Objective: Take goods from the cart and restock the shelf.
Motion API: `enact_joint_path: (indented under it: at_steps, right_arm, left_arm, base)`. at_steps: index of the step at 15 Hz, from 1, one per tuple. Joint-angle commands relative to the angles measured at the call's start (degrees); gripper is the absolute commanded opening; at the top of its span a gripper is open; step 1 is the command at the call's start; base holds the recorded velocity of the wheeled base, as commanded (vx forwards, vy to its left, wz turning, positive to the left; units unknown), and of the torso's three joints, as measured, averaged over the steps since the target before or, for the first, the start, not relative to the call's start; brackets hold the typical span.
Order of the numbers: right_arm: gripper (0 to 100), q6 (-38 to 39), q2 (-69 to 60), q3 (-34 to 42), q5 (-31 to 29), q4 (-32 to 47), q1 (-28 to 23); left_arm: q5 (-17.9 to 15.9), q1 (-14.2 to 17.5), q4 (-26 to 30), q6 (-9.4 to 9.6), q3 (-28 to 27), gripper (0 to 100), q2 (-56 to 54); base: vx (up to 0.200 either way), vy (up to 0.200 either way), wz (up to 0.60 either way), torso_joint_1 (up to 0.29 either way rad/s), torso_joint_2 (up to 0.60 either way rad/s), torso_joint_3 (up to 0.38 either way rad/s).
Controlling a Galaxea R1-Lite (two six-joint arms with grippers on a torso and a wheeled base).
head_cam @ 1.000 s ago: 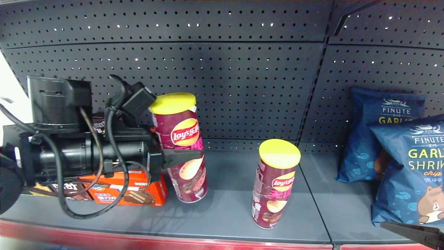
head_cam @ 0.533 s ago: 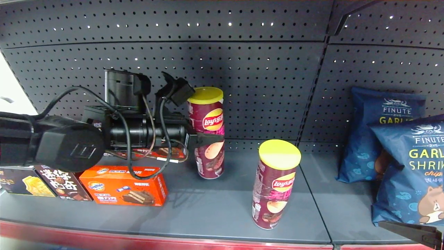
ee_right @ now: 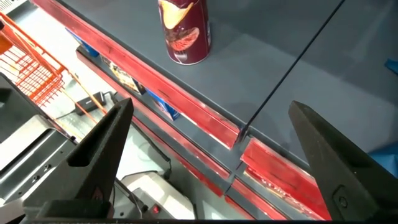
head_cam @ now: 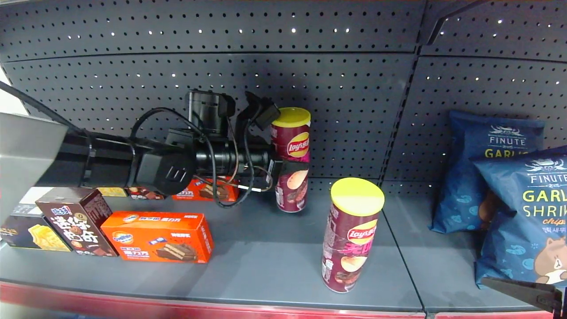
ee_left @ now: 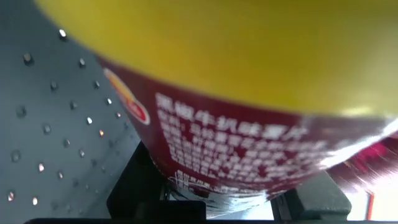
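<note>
A maroon chips can with a yellow lid (head_cam: 291, 146) stands upright near the back of the grey shelf (head_cam: 266, 252). My left gripper (head_cam: 292, 170) is shut on its middle, with the arm stretched in from the left. Up close, the same can (ee_left: 249, 149) sits between the two dark fingers (ee_left: 146, 190). A second, matching can (head_cam: 352, 235) stands free near the shelf's front edge, also seen from the right wrist (ee_right: 185, 31). My right gripper (ee_right: 217, 168) hangs open and empty above the front of the shelf, with one fingertip (head_cam: 520, 287) at the lower right.
Snack boxes line the left of the shelf: an orange box (head_cam: 157, 237), a brown box (head_cam: 75, 221), and another orange box (head_cam: 203, 191) behind the arm. Blue snack bags (head_cam: 522, 212) fill the right bay. Behind is a pegboard wall (head_cam: 345, 110). An orange cart (ee_right: 31, 62) stands below.
My left arm has carried the held can to the right and deeper, toward the pegboard. The front can, boxes and right gripper have stayed put.
</note>
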Motion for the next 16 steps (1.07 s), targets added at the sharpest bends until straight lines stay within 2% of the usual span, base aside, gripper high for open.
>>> enact_joint_path:
  at_steps: [1, 6, 10, 16]
  right_arm:
    - [100, 0.0, 0.1, 0.0, 0.1, -0.1, -0.5]
    - [100, 0.0, 0.5, -0.1, 0.2, -0.1, -0.9]
    - [100, 0.0, 0.7, -0.1, 0.3, 0.0, -0.9]
    - [100, 0.0, 0.7, 0.0, 0.8, 0.0, -0.9]
  left_arm:
    - [0.0, -0.7, 0.0, -0.01, -2.9, 0, 3.9]
    - [0.1, -1.2, -0.4, -0.01, -4.1, 0, 7.3]
    - [0.1, -2.0, 0.0, -0.1, -8.9, 0, 10.9]
    - [0.1, -3.2, 0.0, -0.19, -11.4, 0, 13.2]
  base:
    - [0.0, 0.0, 0.0, 0.0, 0.0, 0.0]
    - [0.0, 0.0, 0.0, 0.0, 0.0, 0.0]
    - [0.0, 0.0, 0.0, 0.0, 0.0, 0.0]
    - [0.0, 0.0, 0.0, 0.0, 0.0, 0.0]
